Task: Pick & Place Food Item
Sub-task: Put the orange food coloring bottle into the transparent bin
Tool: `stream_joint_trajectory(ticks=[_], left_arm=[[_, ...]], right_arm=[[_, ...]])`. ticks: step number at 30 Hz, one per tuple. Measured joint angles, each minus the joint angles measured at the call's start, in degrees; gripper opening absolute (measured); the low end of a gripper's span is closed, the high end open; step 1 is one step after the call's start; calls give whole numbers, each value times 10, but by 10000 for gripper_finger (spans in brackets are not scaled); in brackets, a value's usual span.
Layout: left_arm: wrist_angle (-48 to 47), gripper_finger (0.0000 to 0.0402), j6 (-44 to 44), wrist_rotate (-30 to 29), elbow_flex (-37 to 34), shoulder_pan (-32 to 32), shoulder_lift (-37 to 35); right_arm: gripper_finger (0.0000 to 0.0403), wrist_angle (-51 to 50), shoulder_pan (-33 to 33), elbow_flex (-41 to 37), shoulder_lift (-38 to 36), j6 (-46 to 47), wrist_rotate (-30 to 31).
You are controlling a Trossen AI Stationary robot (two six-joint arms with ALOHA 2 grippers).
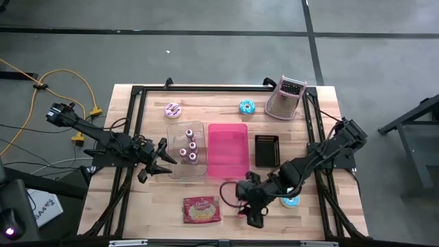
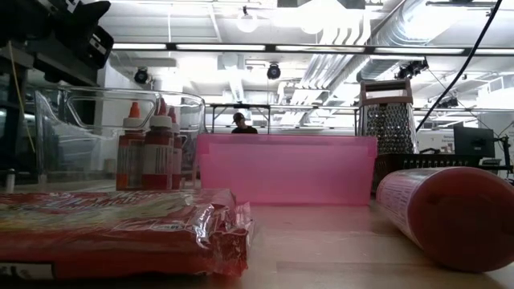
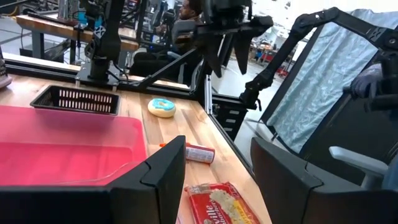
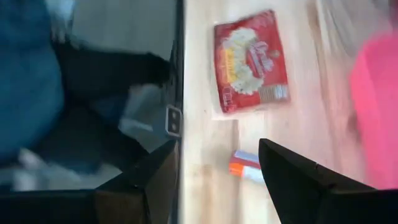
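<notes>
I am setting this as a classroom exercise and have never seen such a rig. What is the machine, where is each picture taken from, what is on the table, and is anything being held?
Two dark robot arms work at a wooden table. One picture looks straight down, one level across the tabletop, two from the wrists. The left gripper, open, hovers beside a clear bin holding small bottles. The right gripper, also open, hovers near the front edge over a small red tube. Also there: a pink tray, snack packet, two doughnuts, a grater, a black basket. Nothing is held.
</notes>
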Motion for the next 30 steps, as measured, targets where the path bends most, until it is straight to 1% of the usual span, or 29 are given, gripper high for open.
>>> stream_joint_trajectory(ticks=[4,13,21,26,28,30], left_arm=[[1,175,0,0,0,0,0],[1,175,0,0,0,0,0],[1,175,0,0,0,0,0],[1,175,0,0,0,0,0],[1,175,0,0,0,0,0],[1,175,0,0,0,0,0]], right_arm=[[211,6,7,0,16,-147,-8],[211,28,16,0,87,-372,-12],[211,24,41,0,128,-491,-4],[211,1,61,0,129,-566,41],[211,-9,66,0,129,-577,54],[211,-12,67,0,129,-566,56]])
